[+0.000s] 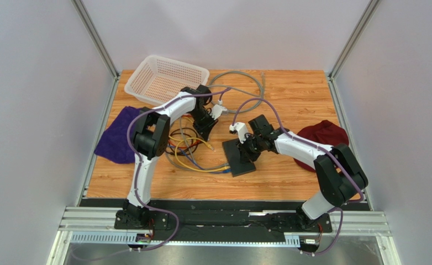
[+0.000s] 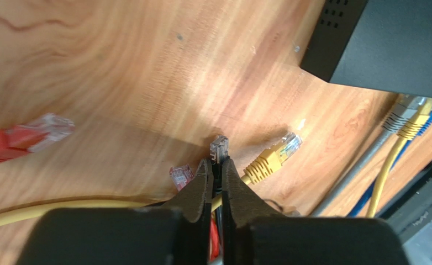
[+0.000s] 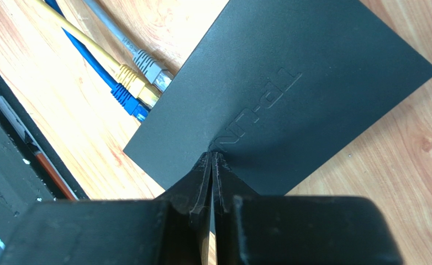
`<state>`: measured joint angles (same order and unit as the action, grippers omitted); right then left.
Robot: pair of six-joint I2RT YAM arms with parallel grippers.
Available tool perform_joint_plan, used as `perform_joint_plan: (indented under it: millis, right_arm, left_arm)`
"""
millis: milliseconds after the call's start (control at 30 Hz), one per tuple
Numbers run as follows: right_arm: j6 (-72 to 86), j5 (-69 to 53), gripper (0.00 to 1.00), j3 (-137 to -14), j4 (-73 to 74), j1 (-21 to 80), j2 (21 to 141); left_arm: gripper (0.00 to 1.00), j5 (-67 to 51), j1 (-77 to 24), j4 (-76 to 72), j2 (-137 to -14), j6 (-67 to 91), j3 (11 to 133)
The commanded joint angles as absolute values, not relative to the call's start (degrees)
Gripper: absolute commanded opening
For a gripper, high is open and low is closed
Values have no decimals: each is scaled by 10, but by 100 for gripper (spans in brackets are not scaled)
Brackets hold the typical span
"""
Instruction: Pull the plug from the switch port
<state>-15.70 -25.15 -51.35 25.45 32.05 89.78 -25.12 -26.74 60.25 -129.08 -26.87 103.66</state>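
The wooden table (image 1: 290, 94) carries a white mesh basket (image 1: 166, 79) at its far left; a purple cloth (image 1: 117, 142) lies at the left edge, a dark red cloth (image 1: 323, 138) at the right; the black switch (image 1: 236, 163) sits flat near the middle, tangled coloured cables (image 1: 193, 164) just left; a grey cable (image 1: 240, 72) loops beyond.

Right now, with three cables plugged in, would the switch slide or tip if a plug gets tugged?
Likely slides rather than tips: the switch is a flat, low box on smooth wood. The shut right jaws seem to press its top, probably pinning it. The plugged cables look floppy.
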Motion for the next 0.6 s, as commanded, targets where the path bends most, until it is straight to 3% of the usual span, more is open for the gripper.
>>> perform_joint_plan:
  millis: [0,33,200,567]
  right_arm:
    - [-161,-231,6,-498,253,318,882]
    - [-160,-230,6,-497,253,318,882]
    - [-159,-232,6,-498,251,318,886]
    - [-157,-234,6,-496,251,318,885]
  left_arm:
    - [17,-256,-261,568,-1238,-244,1029]
    - [25,-307,-261,568,-1228,-244,1024]
    - [40,-411,-265,527,-1161,-208,977]
    - [45,-526,-296,427,-1132,-163,826]
